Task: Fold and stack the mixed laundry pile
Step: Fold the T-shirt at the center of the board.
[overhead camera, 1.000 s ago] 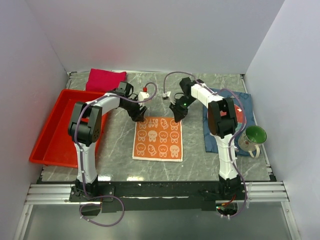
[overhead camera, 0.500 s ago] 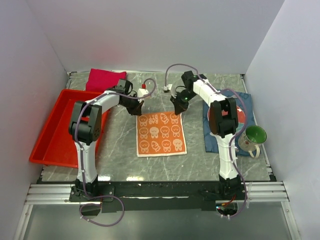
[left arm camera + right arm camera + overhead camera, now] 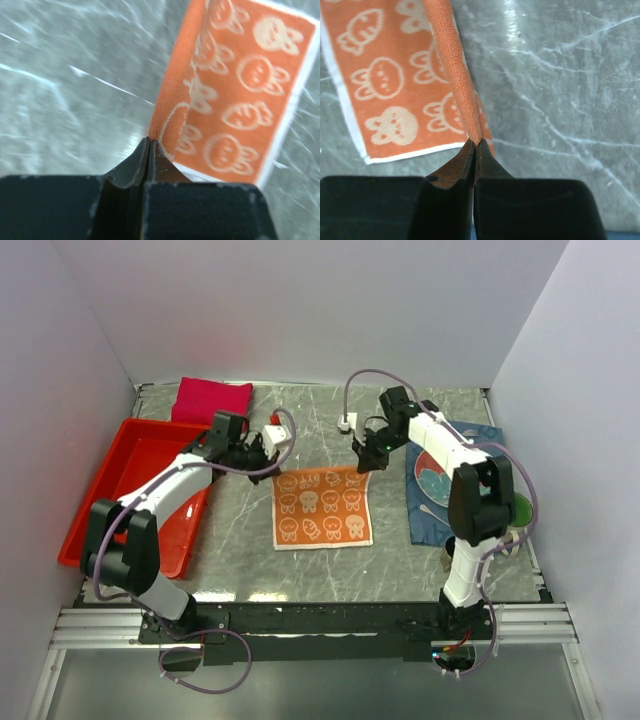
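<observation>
— How many cloths?
— Three: one orange cloth (image 3: 322, 508) in the middle of the table (image 3: 240, 530), one crimson shirt (image 3: 212, 400) at the far edge, one blue placemat on the right.
— Pincers?
— Two. The left gripper (image 3: 149, 142) and the right gripper (image 3: 474, 142) each pinch one far corner of the orange cloth.

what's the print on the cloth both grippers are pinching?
Orange cloth with cream bunny faces and carrots, white edge. Clearest in the left wrist view.

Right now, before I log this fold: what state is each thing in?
orange patterned cloth: far edge lifted, rest flat.
left fingers: shut on its far-left corner.
right fingers: shut on its far-right corner.
crimson shirt: folded, lying far left.
blue placemat: spread flat.
</observation>
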Robot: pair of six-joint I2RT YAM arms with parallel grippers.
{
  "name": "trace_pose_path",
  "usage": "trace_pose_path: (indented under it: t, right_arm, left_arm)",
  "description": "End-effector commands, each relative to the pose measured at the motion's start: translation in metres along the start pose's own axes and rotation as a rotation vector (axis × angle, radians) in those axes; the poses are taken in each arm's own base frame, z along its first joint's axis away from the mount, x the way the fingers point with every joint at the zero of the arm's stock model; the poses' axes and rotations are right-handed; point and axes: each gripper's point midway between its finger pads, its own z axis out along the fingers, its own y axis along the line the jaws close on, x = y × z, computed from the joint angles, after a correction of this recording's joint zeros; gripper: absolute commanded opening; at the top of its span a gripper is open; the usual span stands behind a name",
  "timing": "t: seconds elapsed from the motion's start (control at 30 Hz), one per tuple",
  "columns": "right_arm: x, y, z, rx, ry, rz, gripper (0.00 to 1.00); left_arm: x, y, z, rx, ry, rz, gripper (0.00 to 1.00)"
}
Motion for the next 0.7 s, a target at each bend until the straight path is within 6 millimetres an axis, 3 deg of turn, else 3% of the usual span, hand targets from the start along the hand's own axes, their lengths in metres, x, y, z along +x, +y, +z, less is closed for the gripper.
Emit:
trace_pose_path:
  t: [0.0,0.2,0.5,0.67]
  right_arm:
    - [0.001,0.026,-0.016,0.006,-0.027,-0.064,0.0]
    - [0.023,0.077,-0.004,-0.063,0.011,-0.112,0.0]
    - [0.028,0.113,0.004,-0.096,0.03,-0.154,0.0]
    - [0.04,0.118,0.007,-0.093,0.062,-0.135,0.0]
  left_arm:
    - [0.021,-0.034,0.0,0.035,0.047,-0.025,0.01]
    - [0.032,-0.065,-0.008,0.046,0.07,-0.025,0.01]
    - [0.053,-0.079,-0.012,0.062,0.146,-0.022,0.01]
    - [0.06,-0.096,-0.01,0.109,0.169,-0.023,0.01]
